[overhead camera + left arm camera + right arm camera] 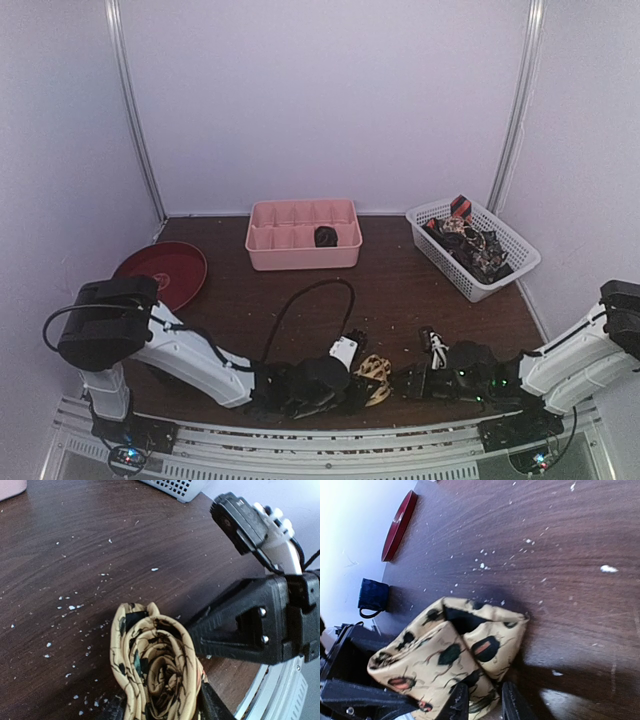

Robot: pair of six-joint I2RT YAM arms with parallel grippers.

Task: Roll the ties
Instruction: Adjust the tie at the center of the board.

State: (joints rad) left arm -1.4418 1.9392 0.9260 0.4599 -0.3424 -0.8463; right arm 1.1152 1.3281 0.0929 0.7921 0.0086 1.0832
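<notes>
A tan tie with a dark beetle pattern [375, 378] lies rolled in a coil at the table's near edge, between both grippers. In the left wrist view the coil [150, 665] sits between my left gripper's [160, 707] fingers, which are shut on its sides. In the right wrist view the roll's outer layers [445, 655] are loose, and my right gripper [485, 702] is shut on the roll's lower edge. The right gripper's black body [250, 630] is close beside the roll. More ties [470, 242] fill a white basket [505, 280]. A dark rolled tie [325, 237] sits in a pink organiser box [300, 250].
A red plate [165, 272] lies at the left, also in the right wrist view [397, 527]. A black cable [310, 295] loops over the table's middle. The table's metal front rail [280, 690] is right beside the roll. White crumbs dot the wood.
</notes>
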